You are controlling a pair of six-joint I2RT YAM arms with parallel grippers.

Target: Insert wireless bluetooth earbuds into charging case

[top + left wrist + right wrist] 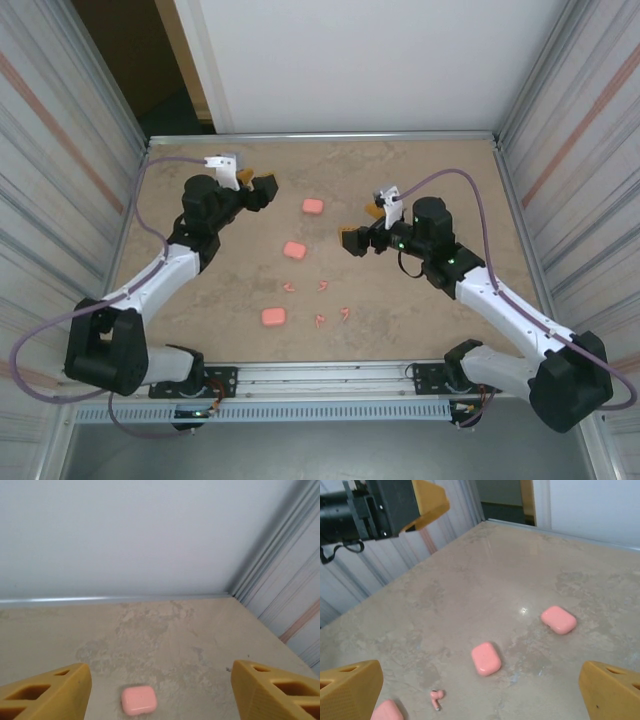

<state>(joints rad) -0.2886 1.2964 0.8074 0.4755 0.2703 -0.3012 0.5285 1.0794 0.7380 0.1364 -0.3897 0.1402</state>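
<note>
Salmon-pink earbuds [320,320] lie well apart from both spread jaws

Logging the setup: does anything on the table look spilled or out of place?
Yes. Small pink earbuds lie scattered loose on the table near the closest pink case, which looks shut. Nothing looks damaged.

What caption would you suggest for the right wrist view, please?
Right gripper, jaws wide open, over a marbled table with three pink charging cases and one loose earbud.
</note>
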